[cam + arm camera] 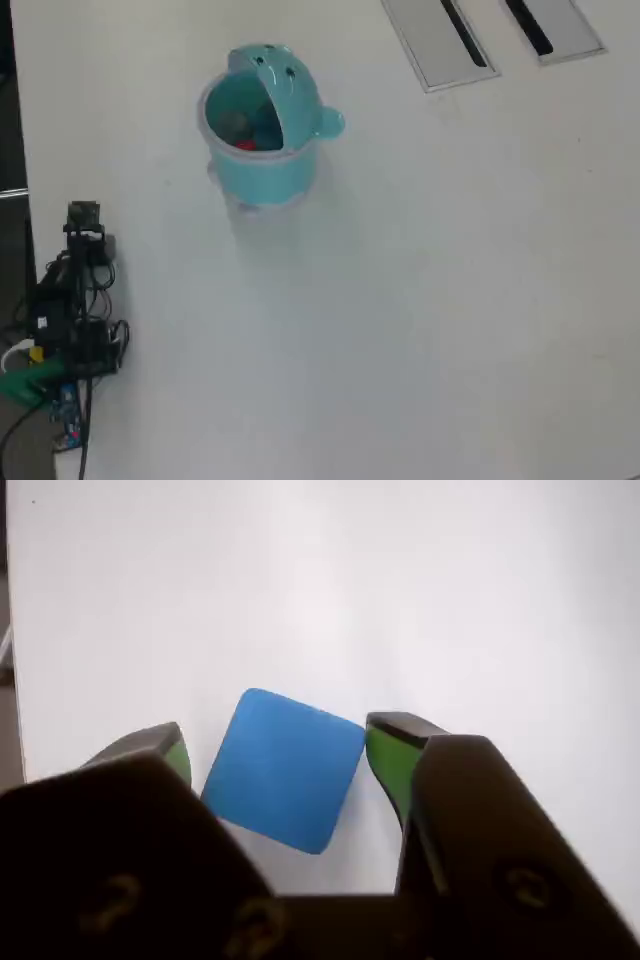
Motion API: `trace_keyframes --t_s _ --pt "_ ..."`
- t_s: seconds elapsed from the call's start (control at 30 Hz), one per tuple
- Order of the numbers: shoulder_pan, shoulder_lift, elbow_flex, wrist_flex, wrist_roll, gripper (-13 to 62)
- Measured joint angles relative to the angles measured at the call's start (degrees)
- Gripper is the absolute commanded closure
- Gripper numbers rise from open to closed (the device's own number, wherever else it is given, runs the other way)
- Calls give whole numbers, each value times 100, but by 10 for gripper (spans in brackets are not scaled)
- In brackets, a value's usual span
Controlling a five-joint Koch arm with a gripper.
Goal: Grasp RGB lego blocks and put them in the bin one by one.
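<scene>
Wrist view: the tool stands with its two green-padded jaws spread apart, a blue block lying between them in the lower centre of the frame. Neither pad presses the block; a thin gap shows on the left side only. The block sits tilted on the white table.

Overhead view: the arm occupies the lower left edge. The bin stands upright at upper centre-left, lid tipped back, a red piece visible inside. Two grey slotted panels lie at the upper right.

white table, grey slotted panels (far corner)
</scene>
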Motion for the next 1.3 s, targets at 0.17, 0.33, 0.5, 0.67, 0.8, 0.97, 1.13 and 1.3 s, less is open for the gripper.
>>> trace_keyframes --t_s 0.17,0.33,0.5,0.67,0.8,0.97,1.13,1.3 --pt "-44 0 0 -9 0 171" --pt "-70 -141 44 -79 0 174" --pt "-88 -290 158 -158 0 200" --pt "-79 -308 185 -167 0 251" --pt "-53 -308 185 -176 9 299" --pt "-44 -281 202 -272 167 370" --pt "9 -79 220 -281 316 390" --pt "290 439 193 -281 431 395"
